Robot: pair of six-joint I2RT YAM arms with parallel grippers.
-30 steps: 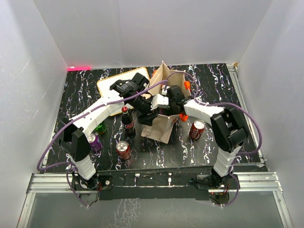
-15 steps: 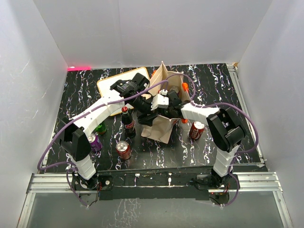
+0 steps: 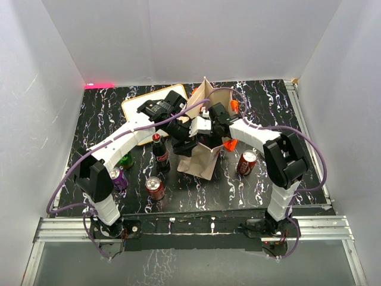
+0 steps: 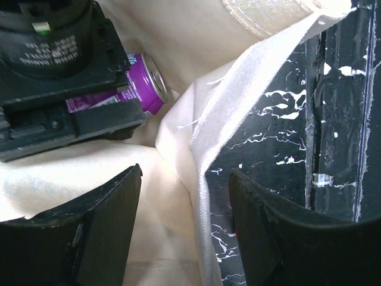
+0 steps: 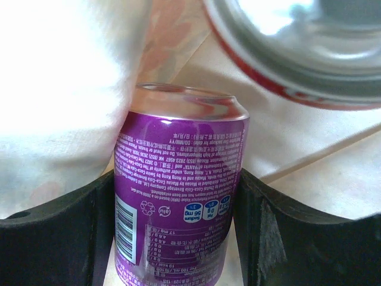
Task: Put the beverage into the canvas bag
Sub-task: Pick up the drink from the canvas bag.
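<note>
Two cans inside the canvas bag (image 3: 199, 162): red can (image 5: 297, 65) free, purple can (image 5: 178, 179) clamped by right hand (image 5: 178, 232); left hand (image 4: 184, 232) gapes astride rim (image 4: 221, 128).

On the black marbled surface (image 3: 268, 107), to your left, sit a framed white board (image 3: 132, 113), a cola bottle (image 3: 159, 152), a purple can (image 3: 118, 178) and a red can (image 3: 155, 188). A second red can (image 3: 246, 162) stands to your right.
</note>
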